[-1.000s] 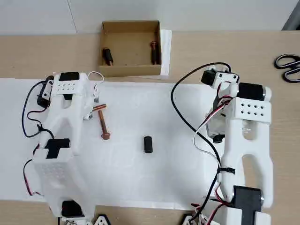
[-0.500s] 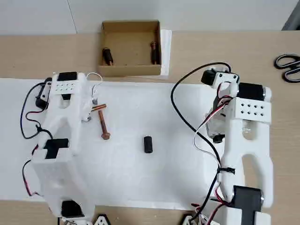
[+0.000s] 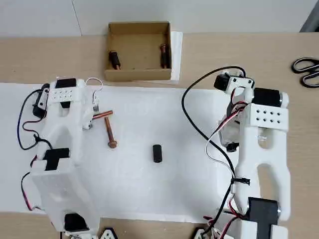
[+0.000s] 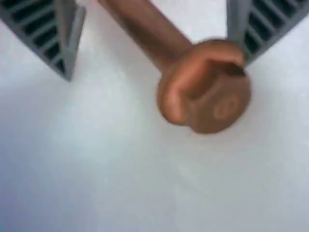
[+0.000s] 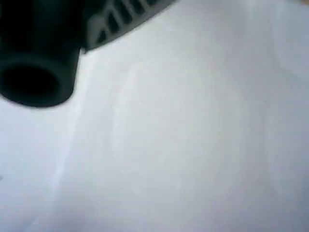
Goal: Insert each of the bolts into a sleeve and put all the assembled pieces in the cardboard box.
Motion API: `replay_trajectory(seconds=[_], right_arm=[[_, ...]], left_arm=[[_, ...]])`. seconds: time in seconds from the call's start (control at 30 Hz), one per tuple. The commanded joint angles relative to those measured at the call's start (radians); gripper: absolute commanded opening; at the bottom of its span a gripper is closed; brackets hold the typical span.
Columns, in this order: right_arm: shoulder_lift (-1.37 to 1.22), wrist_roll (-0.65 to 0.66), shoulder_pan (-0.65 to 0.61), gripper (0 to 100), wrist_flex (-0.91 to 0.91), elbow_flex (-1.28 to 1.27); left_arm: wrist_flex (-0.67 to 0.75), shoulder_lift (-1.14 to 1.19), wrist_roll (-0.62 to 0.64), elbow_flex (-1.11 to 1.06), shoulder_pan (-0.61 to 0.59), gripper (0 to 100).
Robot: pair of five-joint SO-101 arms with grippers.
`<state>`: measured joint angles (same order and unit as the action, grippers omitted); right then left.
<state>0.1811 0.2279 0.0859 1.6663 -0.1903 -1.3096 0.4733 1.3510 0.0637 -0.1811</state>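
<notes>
Left tool (image 4: 154,60): open. Its two ridged grey fingers (image 4: 53,34) stand wide apart, one on each side of the first copper-coloured metal bolt (image 4: 207,94). The hexagonal head is just beside one finger.
First bolt: it lies on the white paper sheet (image 3: 149,199) at the centre left of the high view, with one end at the left tool.
Second copper-coloured metal bolt (image 3: 110,133): it lies free on the sheet, just right of the left arm. It is nearly vertical in the frame, with the head at the lower end.
Brown cardboard box (image 3: 139,75): upper centre-left of the high view, on the light wooden bench (image 3: 249,50). Two assembled pieces (image 3: 114,59) lie inside, one at the left wall and one at the right wall.
Loose black plastic sleeve (image 3: 157,153): in the middle of the sheet, well apart from both arms.
Right tool (image 3: 230,135): centre right of the high view. I cannot tell if it is open or closed. Another black sleeve (image 5: 36,65), with its hollow end toward the wrist camera, is very close to it.
Black-handled scissors (image 3: 306,71): at the right edge, on the bare bench.
</notes>
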Motion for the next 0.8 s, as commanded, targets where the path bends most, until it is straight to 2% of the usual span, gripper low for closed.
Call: replay_trajectory(seconds=[0.0,0.3,0.37,0.43,0.47,0.6,0.77], right_arm=[[0.004,0.008,-0.005,0.4,-0.005,0.041],[0.005,0.008,-0.005,0.4,-0.005,0.041],[0.005,0.008,-0.005,0.4,-0.005,0.041],[0.005,0.008,-0.005,0.4,-0.005,0.041],[0.005,0.008,-0.005,0.4,-0.005,0.041],[0.005,0.008,-0.005,0.4,-0.005,0.041],[0.005,0.008,-0.005,0.4,-0.005,0.041]], left_arm=[[0.077,-0.046,-0.008,-0.039,-0.011,20],[0.172,-0.046,-0.011,-0.113,-0.011,19],[0.169,-0.046,-0.011,-0.113,-0.011,15],[0.163,-0.049,-0.011,-0.113,-0.011,6],[0.149,-0.055,-0.011,-0.107,-0.011,1],[0.063,-0.057,-0.011,-0.053,-0.008,1],[-0.143,-0.057,-0.012,0.13,0.005,1]])
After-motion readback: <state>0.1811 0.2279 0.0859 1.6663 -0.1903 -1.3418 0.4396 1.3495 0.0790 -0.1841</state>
